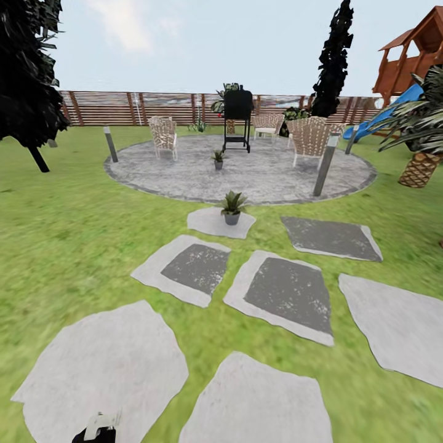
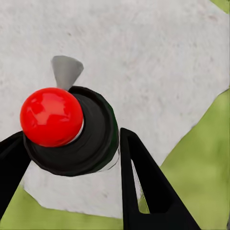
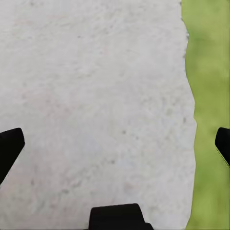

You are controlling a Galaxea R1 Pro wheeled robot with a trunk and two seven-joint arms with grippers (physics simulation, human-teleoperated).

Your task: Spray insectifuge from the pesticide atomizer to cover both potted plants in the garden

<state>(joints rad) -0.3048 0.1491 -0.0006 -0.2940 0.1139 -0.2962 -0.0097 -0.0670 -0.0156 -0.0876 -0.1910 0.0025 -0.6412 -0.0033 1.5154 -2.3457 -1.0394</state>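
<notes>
Left tool (image 2: 72, 158) is clamped on the pesticide atomizer (image 2: 72, 139): dark fingers (image 2: 143, 187) press either side of the bottle body, red top (image 2: 51, 116) pointing back at my wrist cam, so its long axis runs along the tool. On head cam the bottle's white label (image 1: 101, 424) just peeks in at the bottom edge, over the big stepping stone (image 1: 104, 369). Right tool (image 3: 115, 143) is spread wide with nothing between the tips, hanging above pale stone beside the lawn (image 3: 211, 96). Targets are dead ahead: near potted plant (image 1: 232, 207) sits on a small stone at the patio edge, far potted plant (image 1: 218, 159) on the round patio (image 1: 271, 172) in front of the black grill (image 1: 237, 117). Both well apart from me, slightly right of the loaded left arm. My call: drive forward first, then aim the nozzle.
</notes>
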